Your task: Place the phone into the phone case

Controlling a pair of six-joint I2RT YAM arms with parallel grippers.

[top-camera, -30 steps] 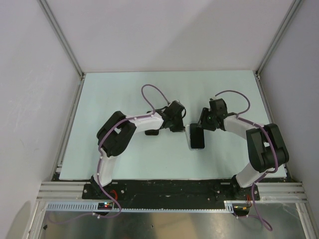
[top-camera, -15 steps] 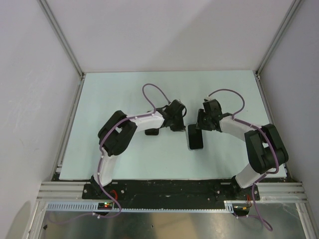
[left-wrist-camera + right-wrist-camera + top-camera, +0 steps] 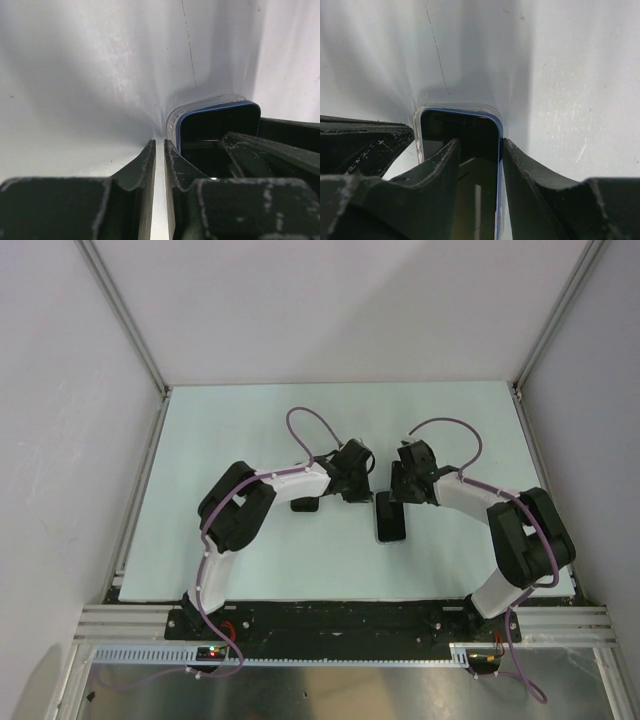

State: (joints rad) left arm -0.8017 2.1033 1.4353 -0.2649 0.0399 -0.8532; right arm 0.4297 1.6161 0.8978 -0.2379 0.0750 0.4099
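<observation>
Roughly at the middle of the table [image 3: 230, 430], going left to right: a small black item [image 3: 305, 506] lies half under the left arm's forearm (too small to tell what it is). Next comes the left gripper [image 3: 160, 146], down at table level w/ its fingers almost pressed together. Only a thin slit shows btwn them, w/ nothing in it. One finger sits right at a rounded corner of the phone case [image 3: 171, 117]; touching or just over it, can't tell. The case lies flat btwn the two grippers. The phone [image 3: 220, 125], dark screen up w/ a blue edge, sits inside the clear rim at the end both wrist views show. The right gripper [image 3: 480, 143] is spread, straddling one long edge of the phone: one finger over the screen, the other just outside the case.
</observation>
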